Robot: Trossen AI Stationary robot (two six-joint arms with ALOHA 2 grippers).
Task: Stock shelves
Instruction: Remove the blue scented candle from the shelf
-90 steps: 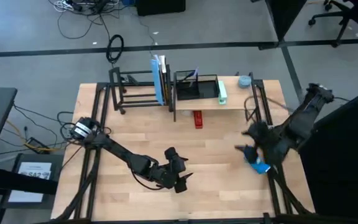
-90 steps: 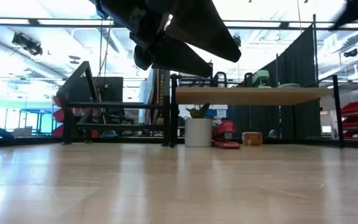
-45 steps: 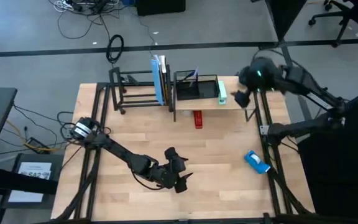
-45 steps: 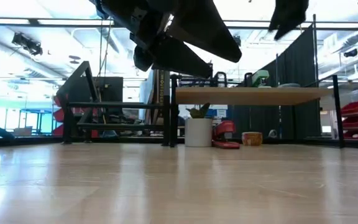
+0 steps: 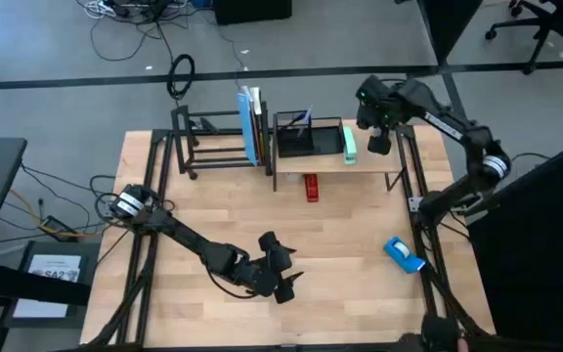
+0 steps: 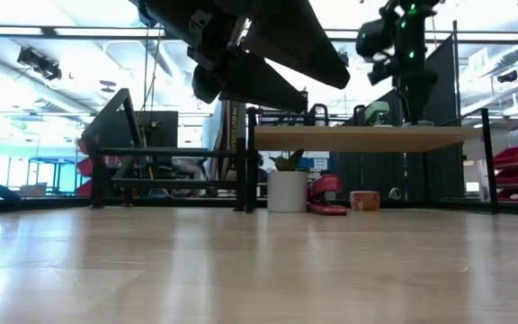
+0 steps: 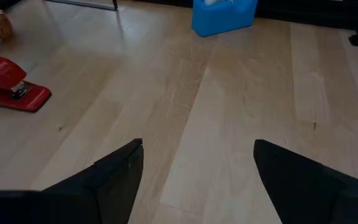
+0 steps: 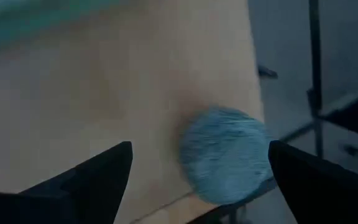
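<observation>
While the left arm sits parked at the table's front, its left gripper (image 5: 284,285) has its fingers spread w/ nothing between them, same spot as a sec ago, so no help from that side yet. Behind it at the far left edge the black tube-frame rack (image 5: 213,147) holds upright blue books at its right end & otherwise looks mostly unfilled. Next along, the wood-top shelf (image 5: 326,163) carries a mesh organizer (image 5: 309,138) and a green item (image 5: 349,145), w/ a red stapler (image 5: 311,186) on the table under its front edge.

Big change is on the right: the right gripper (image 5: 377,140) has swung up from the table's right front, away from the blue dispenser (image 5: 405,254), which it left lying there, and now hangs over the wood top's right end. Fingers are apart, empty, straddling a grey-blue round disc (image 8: 226,155) that lies on the plank near its corner; can't tell if they touch it.

My read: nothing got stocked in that swing. It looks set to grab or nudge the disc, maybe to make room, & the dispenser and stapler are both yet to be shelved
</observation>
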